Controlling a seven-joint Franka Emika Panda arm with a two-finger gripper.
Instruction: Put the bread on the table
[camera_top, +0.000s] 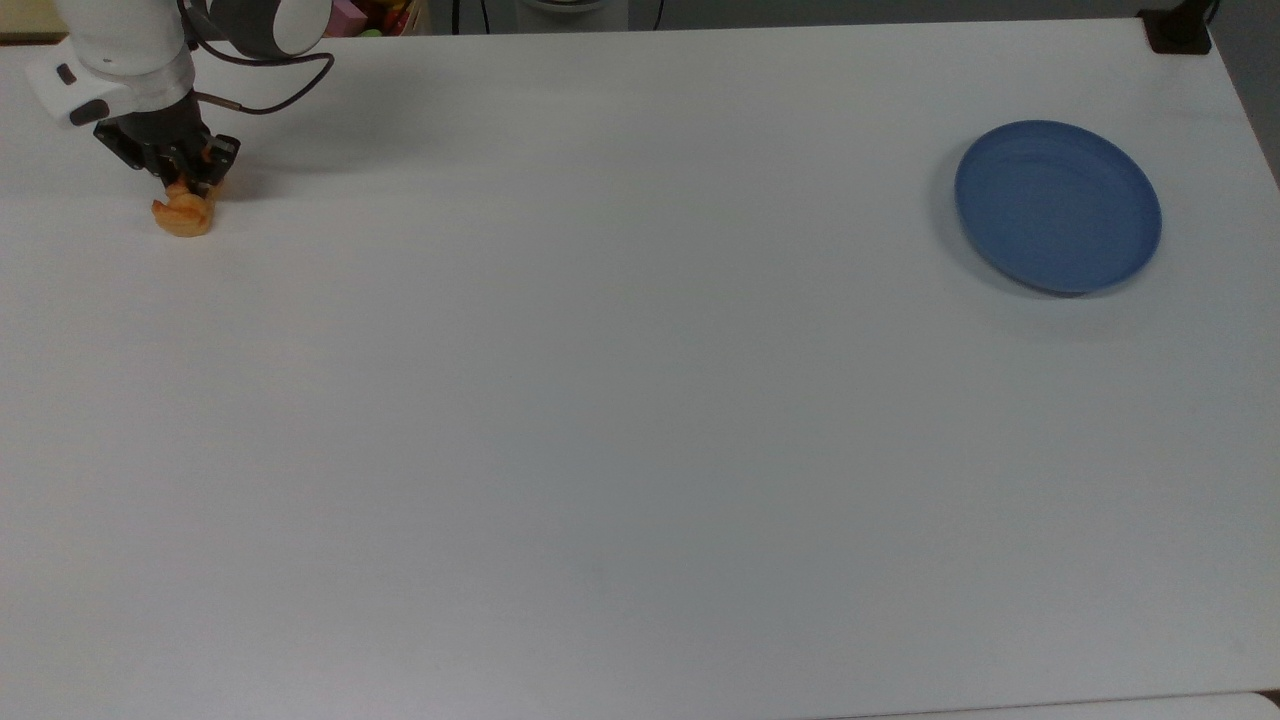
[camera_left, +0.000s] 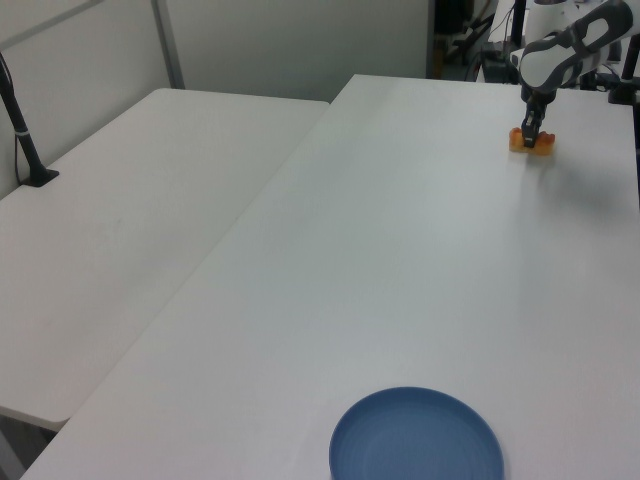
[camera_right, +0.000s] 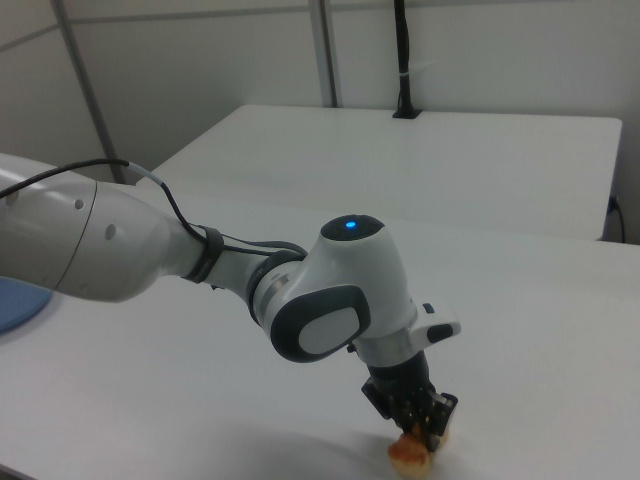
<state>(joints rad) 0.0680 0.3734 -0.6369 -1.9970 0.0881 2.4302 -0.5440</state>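
Clamped on the bread (camera_top: 183, 214), the end effector (camera_top: 178, 182) sits low at the top view's far left, near the counter's (camera_top: 640, 420) back edge. From above, the bread is a small golden-orange lump poking out below the dark fingers, at or just above the white surface; contact cannot be confirmed. Its long axis seems to run roughly toward the top view's lower left, though the fingers hide its upper part. A blue plate (camera_top: 1058, 205) lies well apart, on the top view's right.

From the left view, the end effector (camera_left: 529, 138) points straight down with the bread (camera_left: 531, 143) gripped across its middle, both orange ends showing either side of the fingers. So the roll lies level, its length running left to right in the left view.

From the right view, the arm bends down over the bread (camera_right: 415, 452), which peeks out beneath the end effector (camera_right: 418, 428).

Risks, as a judgement: pressing lower could squash the pastry. Opening while it is above the surface could let the rounded roll tip or roll. A glossy crust might also cling to one finger and drag as the arm lifts.
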